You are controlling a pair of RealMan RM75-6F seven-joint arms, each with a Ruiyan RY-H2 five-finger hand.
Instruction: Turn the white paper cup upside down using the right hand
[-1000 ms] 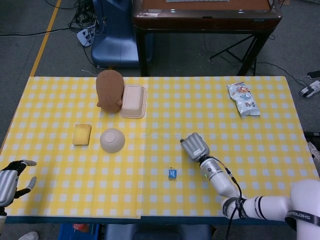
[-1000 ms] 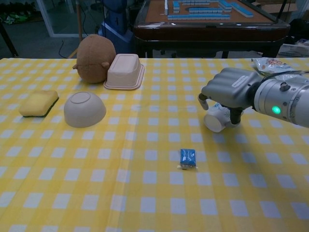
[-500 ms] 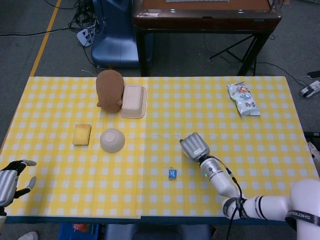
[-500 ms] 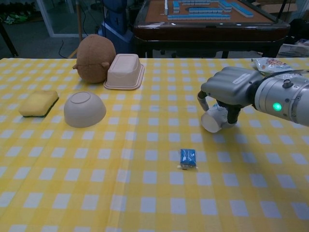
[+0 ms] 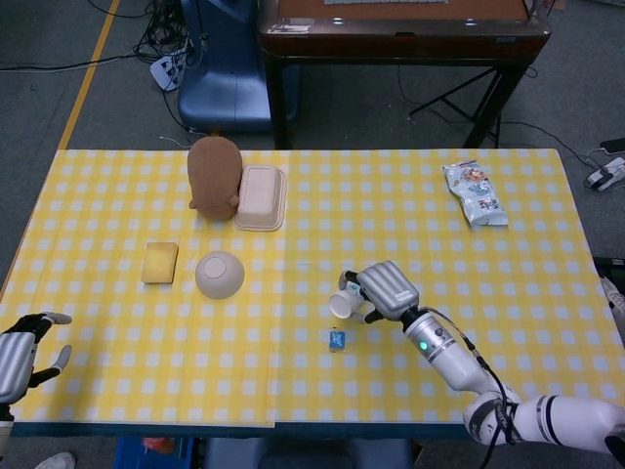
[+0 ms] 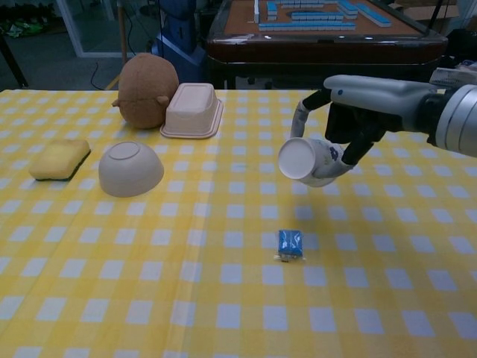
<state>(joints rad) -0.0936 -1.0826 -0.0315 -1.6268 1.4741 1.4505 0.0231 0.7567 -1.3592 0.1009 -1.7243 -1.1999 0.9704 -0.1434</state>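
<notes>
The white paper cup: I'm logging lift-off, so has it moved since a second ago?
Yes. The white paper cup has risen off the table in the right hand, tipped sideways, shifting left toward the blue packet.

A brown plush toy (image 5: 214,175) sits far left, a beige lidded food box (image 5: 260,196) just right of it; nearer lie a yellow sponge (image 5: 160,262) and, right of it, an upturned beige bowl (image 5: 220,274).
</notes>
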